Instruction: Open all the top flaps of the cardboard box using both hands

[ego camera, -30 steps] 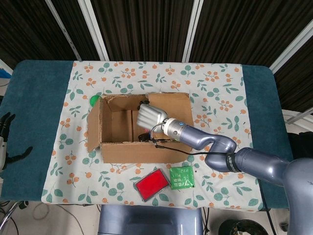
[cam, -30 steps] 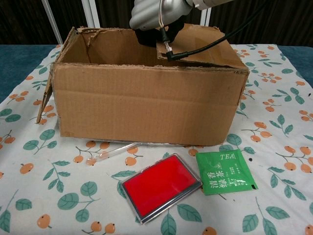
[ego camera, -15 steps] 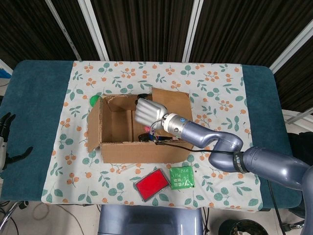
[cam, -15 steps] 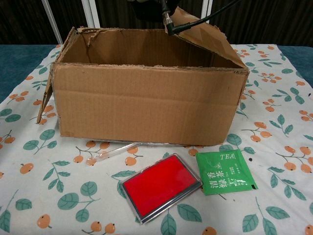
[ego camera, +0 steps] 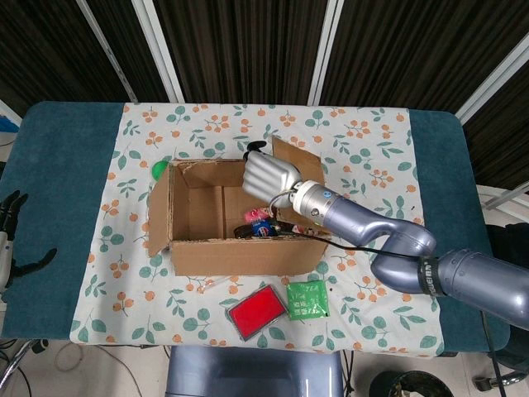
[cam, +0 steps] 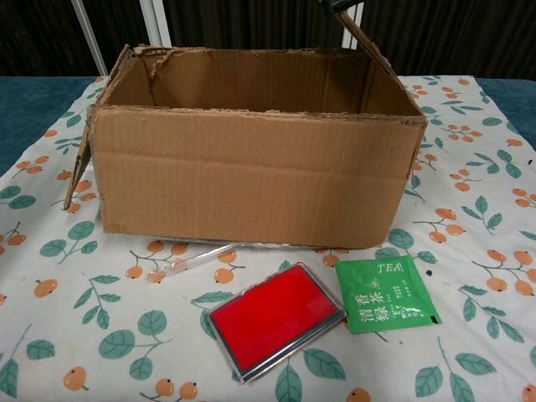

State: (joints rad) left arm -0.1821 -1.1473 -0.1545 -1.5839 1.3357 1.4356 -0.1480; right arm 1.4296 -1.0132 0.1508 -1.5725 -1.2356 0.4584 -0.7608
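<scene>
White right hand (ego camera: 269, 176), silver-blue arm (black band, thin cable), dark left hand (ego camera: 10, 236)

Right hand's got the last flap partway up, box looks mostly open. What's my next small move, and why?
Probably keep pushing the right flap outward, away from the opening. The right hand rests against its inner face, and in the chest view the flap is still slanted inward rather than folded out, so it could fall back over the cardboard box. The left hand sits idle at the table edge.
</scene>
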